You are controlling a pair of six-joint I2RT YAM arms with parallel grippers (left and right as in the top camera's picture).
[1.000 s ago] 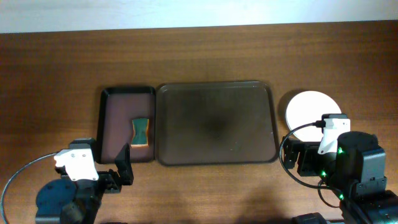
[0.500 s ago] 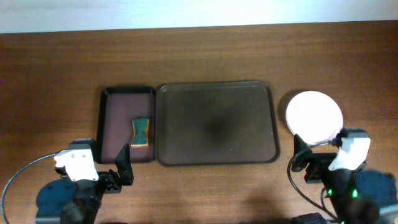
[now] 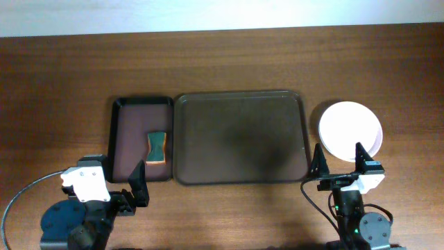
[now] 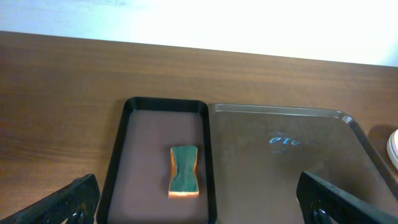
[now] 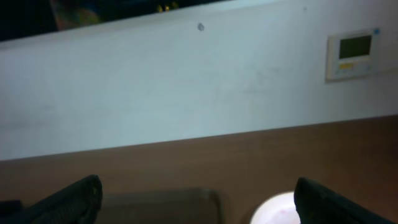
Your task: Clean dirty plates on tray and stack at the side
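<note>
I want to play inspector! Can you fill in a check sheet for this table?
Surface: brown wood-grain table.
Job's things: tray empty; white plates stacked on the table to its right, count cannot be told, top one looks clean.
Clutter: sponge lying in the small tray.
Grippers: left gripper and right gripper both open, holding nothing.
Cables: grey cable by the left arm; black cable by the right arm.
Surroundings: white wall with a small panel.
</note>
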